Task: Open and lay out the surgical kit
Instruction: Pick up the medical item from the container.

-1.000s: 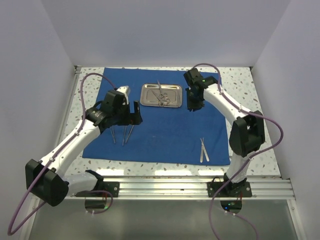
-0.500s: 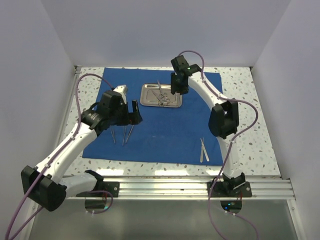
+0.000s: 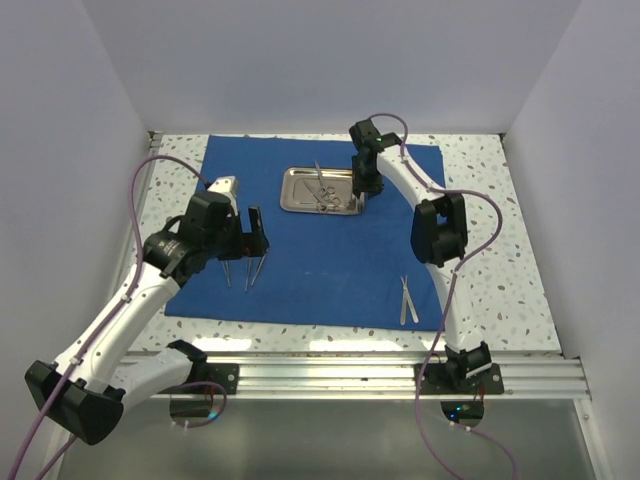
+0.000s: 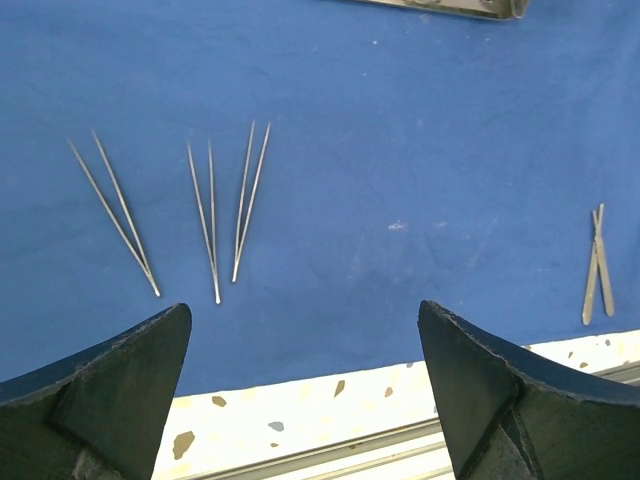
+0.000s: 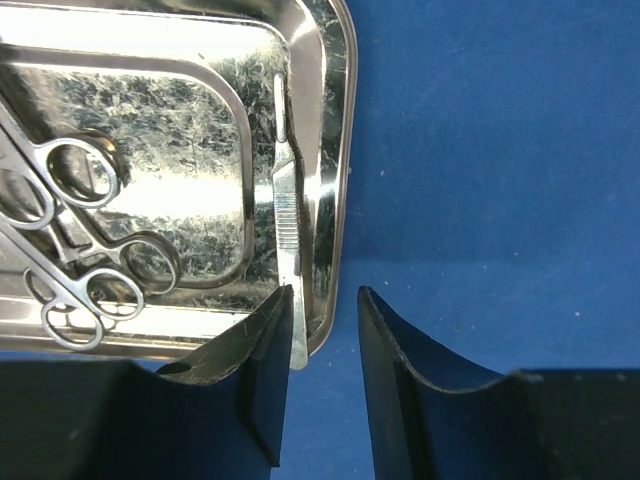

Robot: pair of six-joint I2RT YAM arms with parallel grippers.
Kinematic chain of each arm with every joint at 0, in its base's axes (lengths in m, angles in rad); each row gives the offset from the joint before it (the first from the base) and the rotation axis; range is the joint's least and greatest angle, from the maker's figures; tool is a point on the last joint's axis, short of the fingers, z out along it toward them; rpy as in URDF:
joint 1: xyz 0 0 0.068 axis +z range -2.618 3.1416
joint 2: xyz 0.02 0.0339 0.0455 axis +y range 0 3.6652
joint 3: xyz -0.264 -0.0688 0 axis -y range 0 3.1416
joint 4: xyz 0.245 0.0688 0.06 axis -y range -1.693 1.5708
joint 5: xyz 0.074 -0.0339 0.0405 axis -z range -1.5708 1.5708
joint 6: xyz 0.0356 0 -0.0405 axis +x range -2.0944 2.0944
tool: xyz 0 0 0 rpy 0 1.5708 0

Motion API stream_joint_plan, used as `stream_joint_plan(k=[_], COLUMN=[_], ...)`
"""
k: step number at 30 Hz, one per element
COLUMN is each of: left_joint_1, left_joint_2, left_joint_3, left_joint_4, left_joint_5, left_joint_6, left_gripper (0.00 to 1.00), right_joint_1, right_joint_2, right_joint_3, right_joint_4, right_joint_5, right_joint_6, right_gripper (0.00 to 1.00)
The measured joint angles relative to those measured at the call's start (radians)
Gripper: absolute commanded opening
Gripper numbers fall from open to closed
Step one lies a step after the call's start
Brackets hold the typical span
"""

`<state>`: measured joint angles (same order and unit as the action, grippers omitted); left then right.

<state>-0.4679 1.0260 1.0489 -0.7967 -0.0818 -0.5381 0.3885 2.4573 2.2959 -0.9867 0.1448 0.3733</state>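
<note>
The blue cloth (image 3: 330, 270) lies flat on the tabletop (image 3: 500, 200), long axis left to right, as does the one shiny steel tray (image 3: 296, 195) at its far middle. The tray holds ring-handled instruments (image 5: 90, 250), too tangled to count, and one slim handle (image 5: 287, 200) lying near to far along its right wall. Three long tweezers (image 4: 210, 215) lie near left with joined ends near, under the left gripper (image 4: 303, 308), whose jaws are wide apart. Two slim handles (image 3: 407, 300) near right cross near their far ends, and the right gripper (image 5: 323, 292) has its jaws partly apart about the tray handle's near end, clamping nothing.
</note>
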Motion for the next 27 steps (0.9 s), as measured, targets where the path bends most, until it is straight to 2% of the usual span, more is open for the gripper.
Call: stream_joint_plan(k=[17, 27], left_joint_1=[0.000, 0.000], left_joint_2=[0.022, 0.026], left_joint_3=[0.000, 0.000], left_joint_4=[-0.035, -0.035], left_joint_5=[-0.031, -0.033], left_joint_6=[0.008, 0.008], left_gripper=[1.00, 1.00], right_joint_1=[0.006, 0.012], right_joint_2=[0.022, 0.024], right_joint_3=[0.002, 0.061], right_joint_4=[0.006, 0.004], right_joint_5=[0.023, 0.021], right_joint_6=[0.000, 0.000], right_gripper=[0.34, 0.34])
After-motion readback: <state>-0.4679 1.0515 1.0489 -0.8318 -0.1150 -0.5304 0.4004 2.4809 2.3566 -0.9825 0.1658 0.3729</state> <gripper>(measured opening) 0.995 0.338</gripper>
